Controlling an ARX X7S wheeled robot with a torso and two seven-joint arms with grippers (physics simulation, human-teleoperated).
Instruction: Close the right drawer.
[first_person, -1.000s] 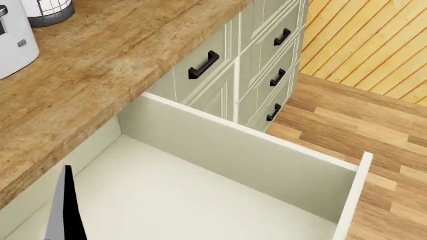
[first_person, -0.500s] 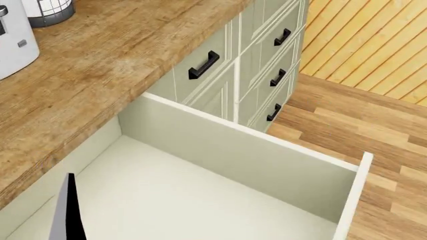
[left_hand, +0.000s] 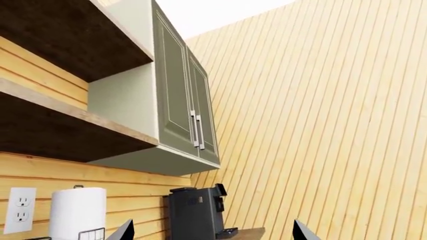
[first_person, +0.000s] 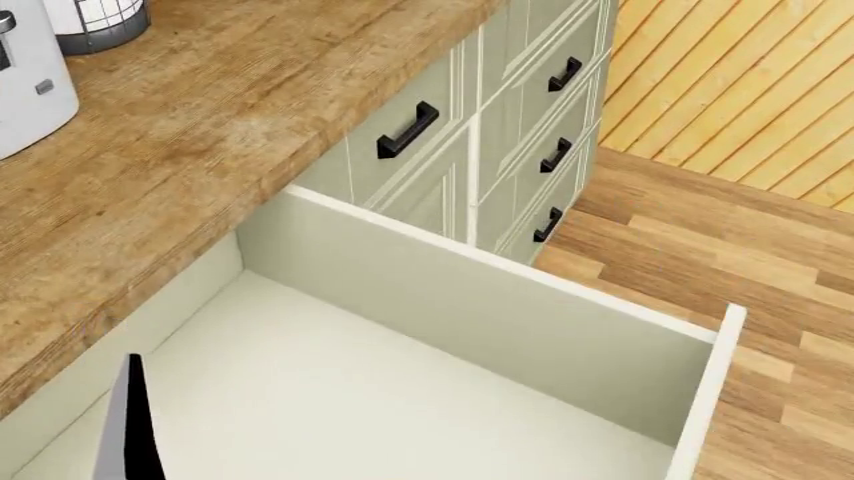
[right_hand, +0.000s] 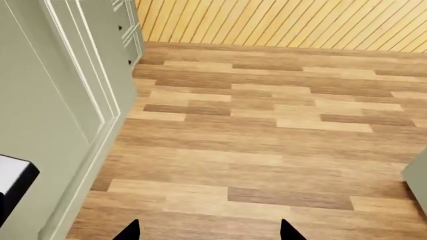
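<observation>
Drawer stands fully pulled out below the wooden counter, long axis parallel to the counter edge, opening facing up. Both grippers' fingertips are spread, holding nothing.

Beside the brown wood-grain countertop, the right drawer shows pale sage-green walls and an off-white floor. Beyond the countertop's edge, narrower green drawers carry black handles; the floor is striped brown planks.

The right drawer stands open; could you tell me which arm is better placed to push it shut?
Probably the right: the right gripper is low beside a green panelled front, whereas the left gripper points up at the wall cabinets.
</observation>
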